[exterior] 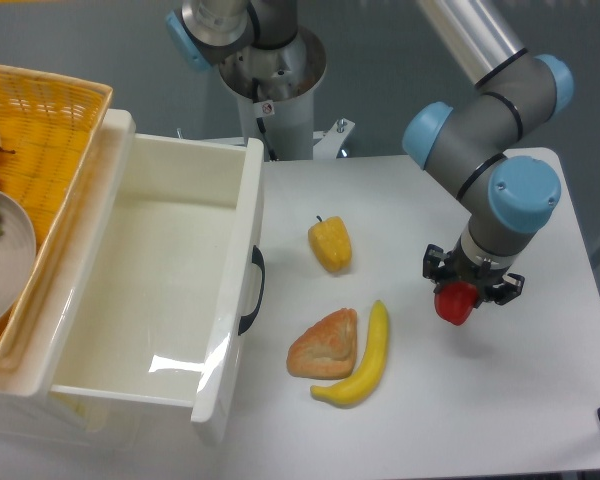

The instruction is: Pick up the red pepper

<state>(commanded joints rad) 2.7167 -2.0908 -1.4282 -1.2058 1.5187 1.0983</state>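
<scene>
The two-finger gripper [458,297] was clamped on the small glossy red pepper [455,303], holding it out to the right of the yellow banana [364,362] over the white table [540,400]. The grasp looked done; the pepper had cleared the table.

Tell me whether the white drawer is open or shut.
Open: the white drawer is pulled out from under the basket, its bare interior showing.

Two peppers [329,245] [455,303], one banana [364,360], one pastry [324,344]
</scene>
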